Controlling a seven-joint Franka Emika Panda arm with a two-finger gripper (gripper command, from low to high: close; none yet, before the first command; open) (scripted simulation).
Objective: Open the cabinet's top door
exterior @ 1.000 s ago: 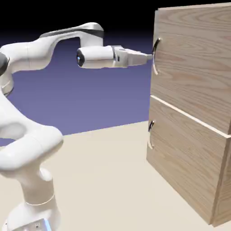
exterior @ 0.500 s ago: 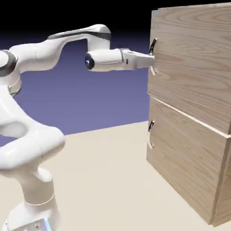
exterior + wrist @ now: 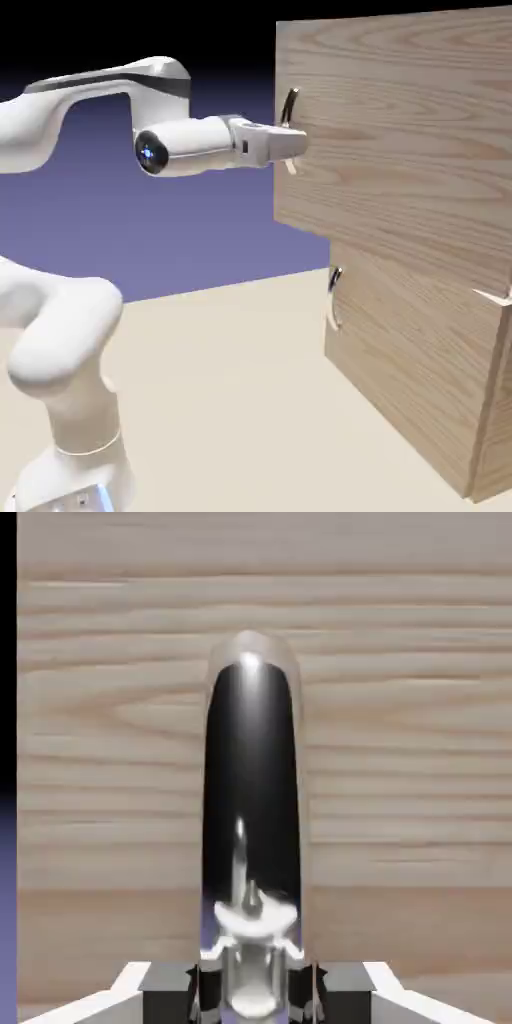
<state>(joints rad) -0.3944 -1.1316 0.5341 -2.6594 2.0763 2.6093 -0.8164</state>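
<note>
Two small grey fingers of the gripper (image 3: 250, 982) are pressing on the long curved silver handle (image 3: 251, 812), which is filling the middle of the hand view between them; the gripper is closed on this handle, and behind it mostly wood grain is showing.

From where I am standing, the white arm (image 3: 90, 95) is reaching level toward the cabinet (image 3: 420, 300), which is sitting on the counter (image 3: 240, 390) at the right. The top door (image 3: 400, 140) is already standing out from the cabinet front, with its handle edge sticking out well beyond the lower panel (image 3: 410, 350). So I am judging that the pull is under way and the door is only partly open.

To do this step well, the gripper should be keeping its firm hold and pulling smoothly, following the path on which the door is moving, not forcing it sideways. The handle is smooth and shiny, so slipping off it is the main risk. The lower panel with its shorter handle (image 3: 333, 298) is lying shut and should be left alone.
</note>
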